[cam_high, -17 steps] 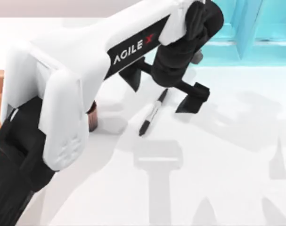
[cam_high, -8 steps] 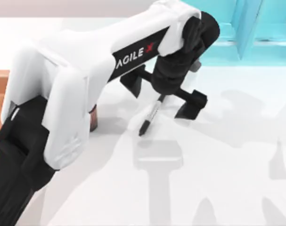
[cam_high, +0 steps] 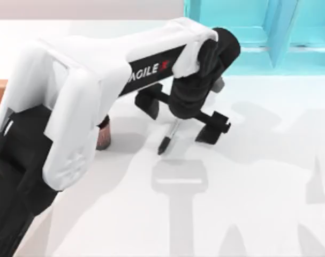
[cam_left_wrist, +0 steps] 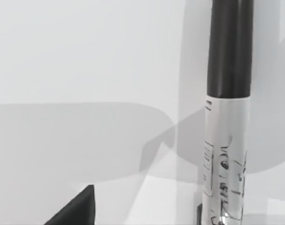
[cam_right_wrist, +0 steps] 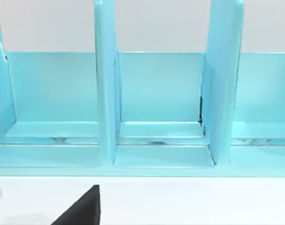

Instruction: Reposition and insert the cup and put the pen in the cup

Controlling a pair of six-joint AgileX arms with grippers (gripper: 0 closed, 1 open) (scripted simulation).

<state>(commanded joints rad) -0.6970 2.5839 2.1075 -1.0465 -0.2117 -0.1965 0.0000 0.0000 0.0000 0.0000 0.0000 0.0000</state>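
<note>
Now L gripper (cam_high: 179,115) (spread) over pen (cam_high: 167,138)

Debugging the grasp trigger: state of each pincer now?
Left pincer: open, fingers straddling the pen on the table, not gripping.
Right pincer: open, empty.

The left arm is stretched from the top view's seven o'clock corner toward one o'clock, its white casing lying across the picture's left half and its black wrist bent downward near the centre. The left claw (cam_high: 182,119) is pointed at the table, with its two black fingers (cam_high: 212,127) spread wide, one at ten o'clock of the wrist and one at four o'clock. In the right wrist view a dark fingertip (cam_right_wrist: 81,208) of the right claw is seen at the lower edge.
</note>
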